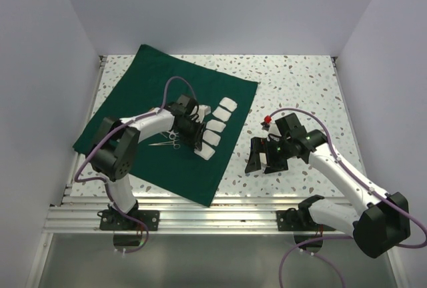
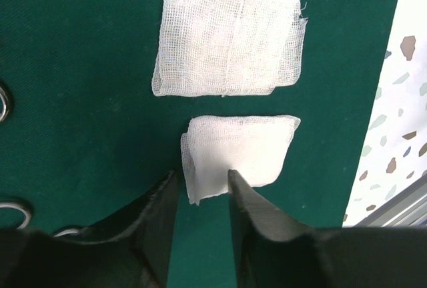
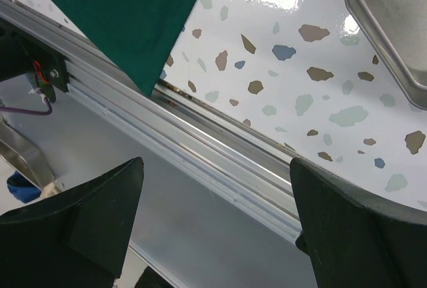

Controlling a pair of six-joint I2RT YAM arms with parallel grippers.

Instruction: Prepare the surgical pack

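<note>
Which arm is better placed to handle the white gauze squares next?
Left: the left gripper hangs open right at a gauze square on the green cloth. The right gripper, open too, hangs off the cloth over the speckled table.

The table (image 1: 300, 81) has a white, glossy top with coloured speckles. An aluminium rail (image 1: 220, 218) borders its near edge.

Items lying directly on the table:
- A dark green drape (image 1: 147, 81) is spread flat and turned cornerwise. Its near corner reaches the rail.
- A steel tray (image 3: 393, 21) lies to the right of the drape's near corner, apart from the drape, with bare speckled surface between them. Only one rounded corner of the tray shows, in the right wrist view.
</note>
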